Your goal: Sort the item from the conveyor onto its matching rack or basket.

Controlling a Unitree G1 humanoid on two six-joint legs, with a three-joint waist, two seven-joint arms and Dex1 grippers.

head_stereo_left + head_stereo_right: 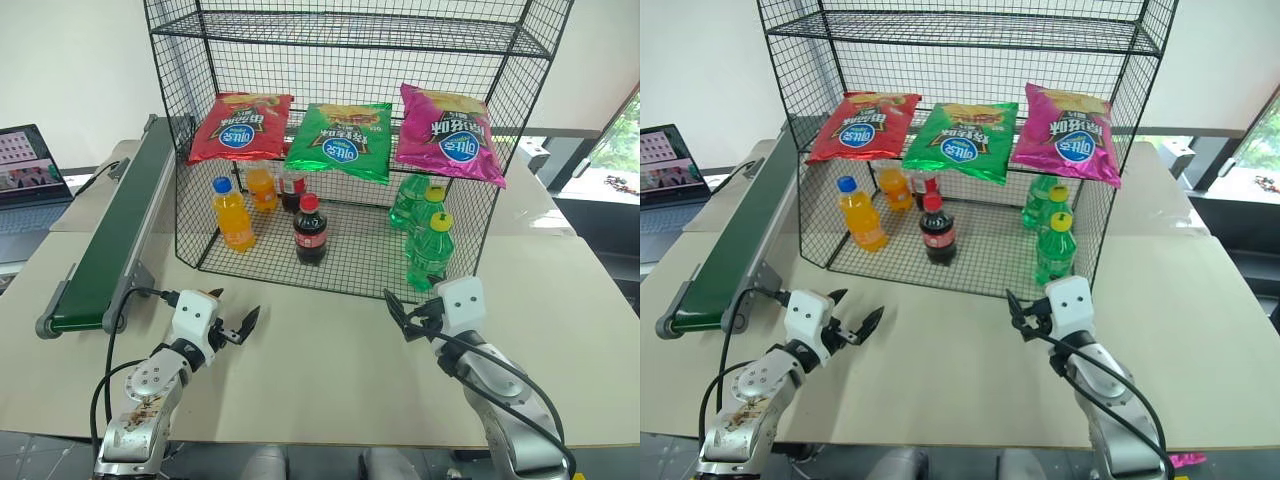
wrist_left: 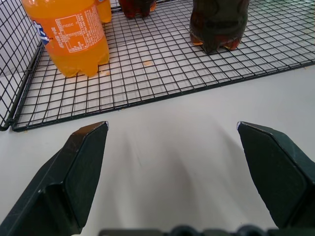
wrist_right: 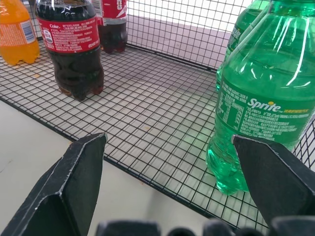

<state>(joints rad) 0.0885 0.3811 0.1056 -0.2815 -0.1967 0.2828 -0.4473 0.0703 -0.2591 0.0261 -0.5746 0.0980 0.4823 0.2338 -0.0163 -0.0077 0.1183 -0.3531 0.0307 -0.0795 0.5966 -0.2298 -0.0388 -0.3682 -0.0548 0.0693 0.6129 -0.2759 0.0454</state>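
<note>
The cola bottle (image 1: 310, 231) stands upright on the bottom tier of the black wire rack (image 1: 520, 90), near its open front edge, with a 2nd cola bottle (image 1: 292, 188) behind it. Orange-drink bottles (image 1: 233, 214) stand to its left, green bottles (image 1: 430, 248) to its right, and 3 chip bags (image 1: 340, 140) lie on the tier above. The conveyor (image 1: 115, 235) runs along the rack's left side, its belt bare. The left gripper (image 1: 238, 327) and right gripper (image 1: 398, 316) hover over the table (image 1: 320, 350) before the rack, both spread wide and holding nothing.
</note>
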